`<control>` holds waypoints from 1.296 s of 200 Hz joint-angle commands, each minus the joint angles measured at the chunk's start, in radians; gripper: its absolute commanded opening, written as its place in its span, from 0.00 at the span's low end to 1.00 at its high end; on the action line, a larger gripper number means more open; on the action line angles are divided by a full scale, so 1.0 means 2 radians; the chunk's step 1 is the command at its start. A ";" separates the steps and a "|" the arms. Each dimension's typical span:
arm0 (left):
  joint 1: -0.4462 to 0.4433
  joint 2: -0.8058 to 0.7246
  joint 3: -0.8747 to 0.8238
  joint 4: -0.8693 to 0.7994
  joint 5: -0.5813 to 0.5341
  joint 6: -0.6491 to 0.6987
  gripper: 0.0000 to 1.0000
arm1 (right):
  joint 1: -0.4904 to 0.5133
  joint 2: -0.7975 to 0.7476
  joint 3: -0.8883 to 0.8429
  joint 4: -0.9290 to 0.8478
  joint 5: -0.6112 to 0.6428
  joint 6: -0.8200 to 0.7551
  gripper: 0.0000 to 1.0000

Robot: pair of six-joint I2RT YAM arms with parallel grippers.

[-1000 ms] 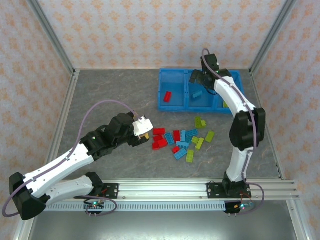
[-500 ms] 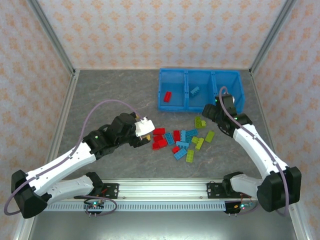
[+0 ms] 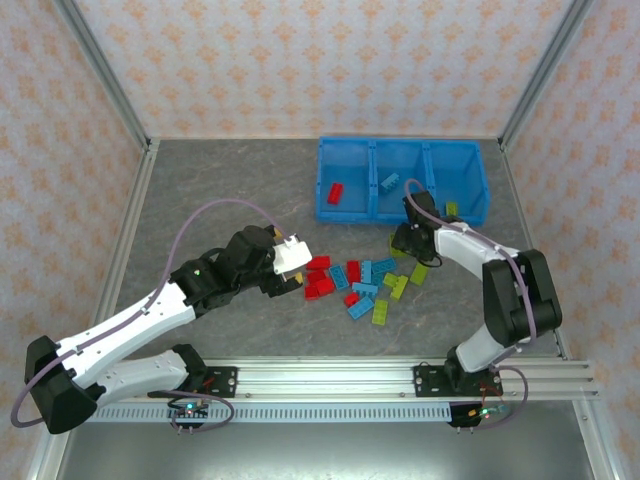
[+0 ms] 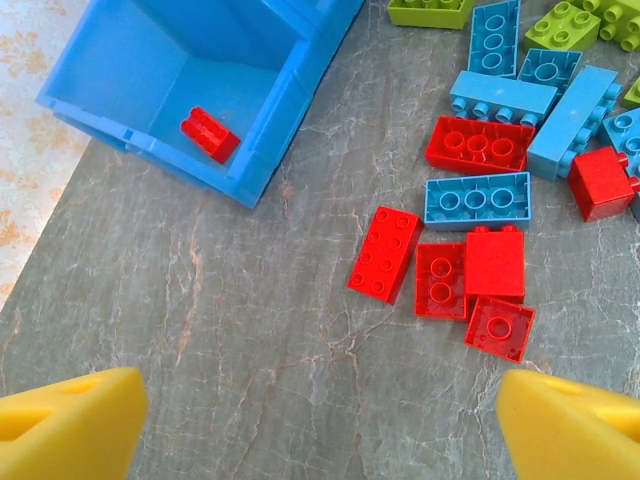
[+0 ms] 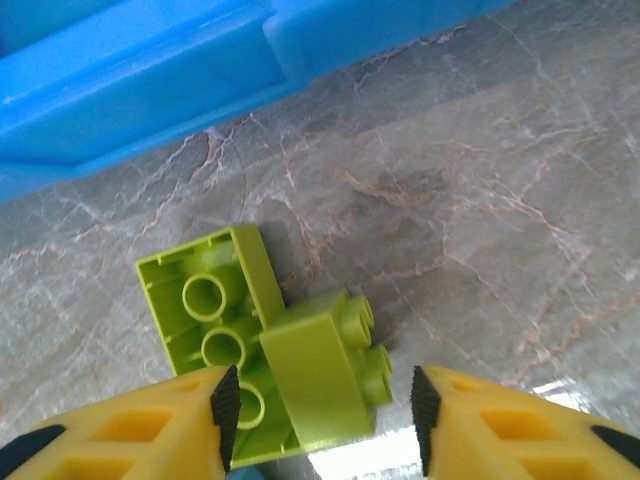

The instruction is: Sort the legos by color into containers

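Note:
The legos [image 3: 365, 280] lie scattered on the grey table in red, light blue and yellow-green. My right gripper [image 3: 405, 240] is low at the pile's far right. In the right wrist view its jaws [image 5: 320, 410] straddle a small yellow-green brick [image 5: 320, 375] lying on its side. A gap remains at the studs, so the gripper is still closing. That brick leans on an upturned yellow-green brick [image 5: 205, 320]. My left gripper [image 3: 295, 262] hovers open left of the red bricks [image 4: 385, 253]. The containers are three compartments of a blue bin [image 3: 400, 143].
The left compartment holds a red brick [image 3: 337, 192], the middle one a light-blue brick [image 3: 388, 183], the right one a yellow-green brick [image 3: 451, 209]. The bin wall [image 5: 150, 70] stands just beyond my right gripper. Metal posts and a rail frame the table.
My right arm swung from above the bin down to the table at the pile's far right, and its jaws narrowed around the yellow-green brick. The left gripper edged slightly toward the red bricks.

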 commanded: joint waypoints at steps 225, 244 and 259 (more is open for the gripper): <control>0.003 -0.010 0.002 0.003 0.010 0.007 0.93 | -0.039 -0.197 -0.001 0.001 0.184 0.036 0.14; 0.003 -0.009 0.003 0.001 0.012 0.007 0.93 | -0.085 -0.157 0.057 0.011 0.173 0.016 0.14; 0.003 -0.010 0.004 -0.001 0.010 0.007 0.93 | -0.118 -0.088 0.123 0.003 0.143 0.006 0.14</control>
